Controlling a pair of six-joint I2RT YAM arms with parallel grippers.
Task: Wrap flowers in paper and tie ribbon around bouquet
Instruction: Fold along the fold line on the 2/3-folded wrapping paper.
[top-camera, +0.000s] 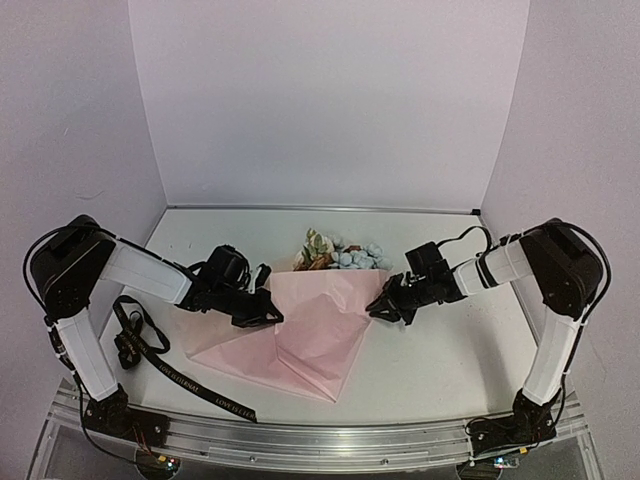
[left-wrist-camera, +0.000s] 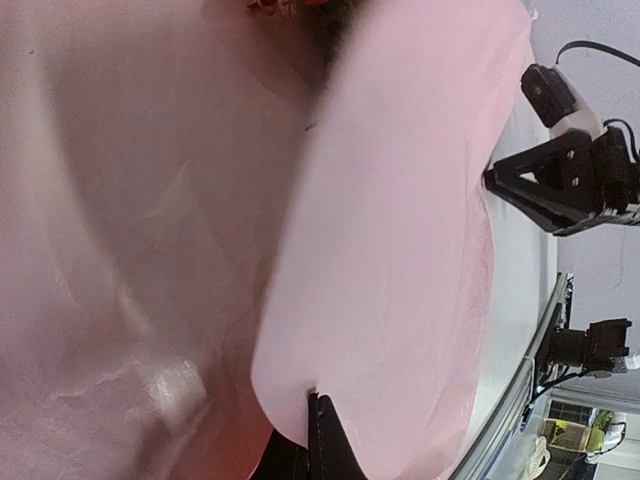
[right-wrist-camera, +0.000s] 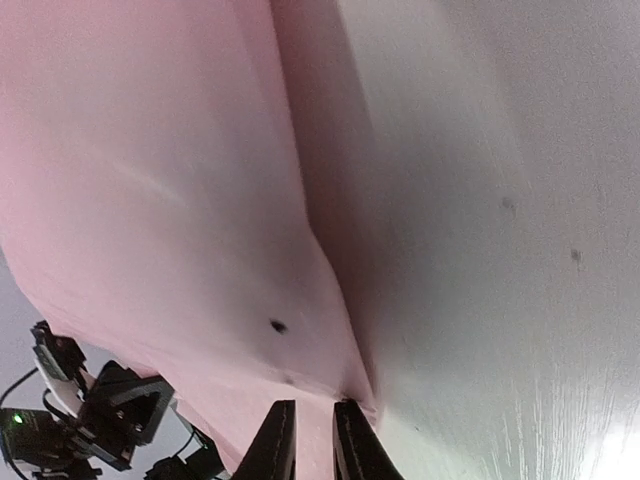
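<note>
Centrally, the paper is spread on the surface, creased down its middle, with one corner pointed toward the near edge; the flowers are laid at its far end, their blooms shown past the paper's edge; the left hand is clamped on the paper's left edge, jaws together on the thin sheet; the right hand is pinched on the right edge, jaws almost together; the ribbon is seen lying loose on the surface, left of the paper, beside the left arm.
</note>
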